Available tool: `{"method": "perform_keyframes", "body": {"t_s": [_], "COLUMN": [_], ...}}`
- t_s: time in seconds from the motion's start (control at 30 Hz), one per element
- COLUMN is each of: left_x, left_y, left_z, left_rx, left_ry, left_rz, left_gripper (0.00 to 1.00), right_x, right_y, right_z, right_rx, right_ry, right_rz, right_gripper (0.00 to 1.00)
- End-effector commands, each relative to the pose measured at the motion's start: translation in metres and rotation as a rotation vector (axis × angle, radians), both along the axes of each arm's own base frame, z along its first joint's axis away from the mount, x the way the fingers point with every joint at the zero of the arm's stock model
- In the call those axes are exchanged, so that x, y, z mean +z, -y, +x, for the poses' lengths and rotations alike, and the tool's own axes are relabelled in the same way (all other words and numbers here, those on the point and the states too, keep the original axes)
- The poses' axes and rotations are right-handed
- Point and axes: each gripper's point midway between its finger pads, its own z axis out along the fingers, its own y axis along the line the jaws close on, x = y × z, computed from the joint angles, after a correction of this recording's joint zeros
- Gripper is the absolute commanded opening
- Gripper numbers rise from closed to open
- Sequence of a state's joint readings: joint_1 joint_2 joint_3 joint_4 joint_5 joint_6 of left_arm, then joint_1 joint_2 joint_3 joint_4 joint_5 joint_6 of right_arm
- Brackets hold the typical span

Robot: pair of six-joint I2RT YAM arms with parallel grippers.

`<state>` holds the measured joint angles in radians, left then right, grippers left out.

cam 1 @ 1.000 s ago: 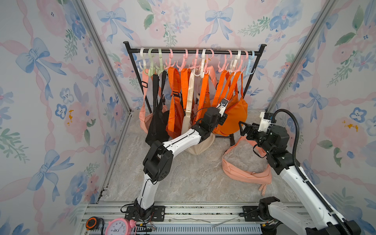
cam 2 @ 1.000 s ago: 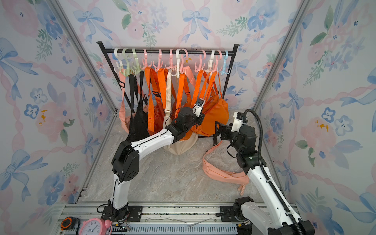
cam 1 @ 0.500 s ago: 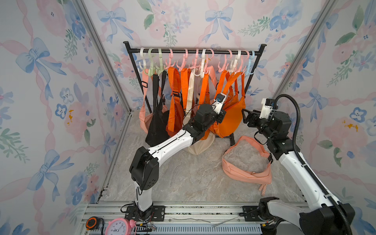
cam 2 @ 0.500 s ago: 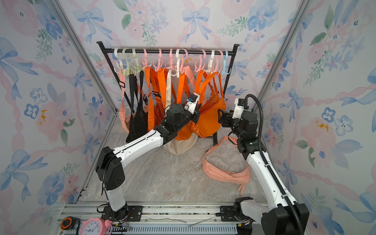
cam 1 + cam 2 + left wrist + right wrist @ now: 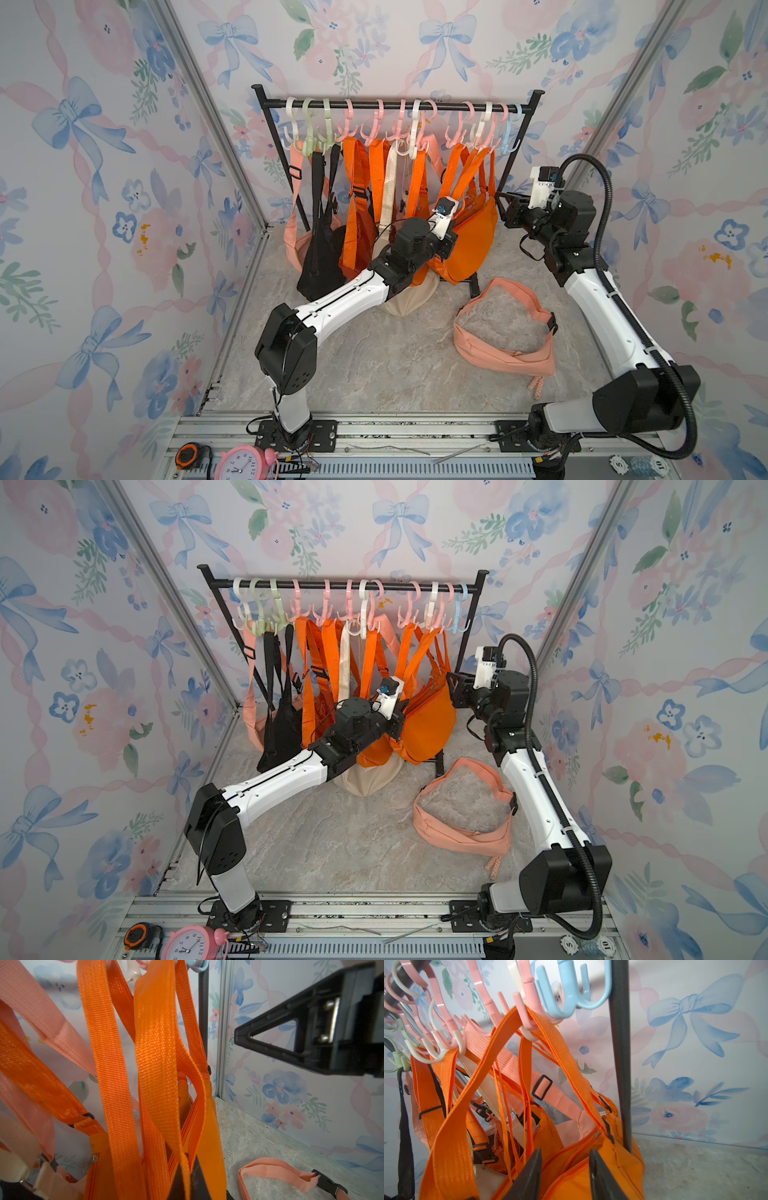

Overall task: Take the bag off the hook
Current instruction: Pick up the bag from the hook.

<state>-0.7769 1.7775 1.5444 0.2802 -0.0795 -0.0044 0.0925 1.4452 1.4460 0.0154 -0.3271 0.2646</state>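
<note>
**Orange bag hangs at the rack's right end, a gripper on either side**

Nearest to us, a peach belt bag (image 5: pixel 505 353) lies slack on the marbled floor (image 5: pixel 395 374), apart from both arms. Beyond it we reach the task's thing, the orange bag (image 5: pixel 473 245). It is a rounded, crescent-shaped pouch of smooth bright fabric with a zip along its upper edge, and it is the last in a row of hanging bags. It hangs low, with its base close to the floor, just in front of the rack's right-hand post (image 5: pixel 620 1064).

The left gripper (image 5: pixel 188 1164) sits against the bag's left side. Its jaws are pressed together on an orange strap (image 5: pixel 158 1059), which runs up and away from the fingertips in the left wrist view. The right gripper (image 5: pixel 565 1152) meets the bag from the opposite side. Its two dark fingers (image 5: pixel 529 1178) stand a moderate gap apart, and the bag's zipped top shows between them. We cannot tell whether the pads touch the fabric.

Farther up, woven orange webbing rises from the bag's corner and loops over a pink hook (image 5: pixel 528 1020), just beside a blue hook (image 5: pixel 571 1001). We cannot tell whether this is the same strap the left gripper pinches. Both hooks hang from the black rail (image 5: pixel 395 106) at the back.
</note>
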Motion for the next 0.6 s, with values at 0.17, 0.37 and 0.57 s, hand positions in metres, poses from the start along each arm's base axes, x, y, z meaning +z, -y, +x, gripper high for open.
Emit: {"method": "perform_keyframes", "body": {"t_s": [0.17,0.37,0.57], "left_x": [0.035,0.034,0.033], "left_y": [-0.016,-0.017,-0.016], "left_z": [-0.011,-0.01,-0.009], "left_rx": [-0.017,-0.023,-0.029], "left_ry": [0.031,0.025,0.022], "left_rz": [-0.065,-0.069,-0.07], "left_gripper": [0.0,0.0,0.0], "right_x": [0.032,0.041,0.033], "right_y": [-0.012,-0.019,-0.021], "right_z": [0.019,0.038,0.056], "right_rx": [0.054,0.069,0.06], "right_ry": [0.074,0.09,0.079], "right_rz": [-0.053,-0.074,-0.082], "right_gripper": [0.38,0.37,0.35]}}
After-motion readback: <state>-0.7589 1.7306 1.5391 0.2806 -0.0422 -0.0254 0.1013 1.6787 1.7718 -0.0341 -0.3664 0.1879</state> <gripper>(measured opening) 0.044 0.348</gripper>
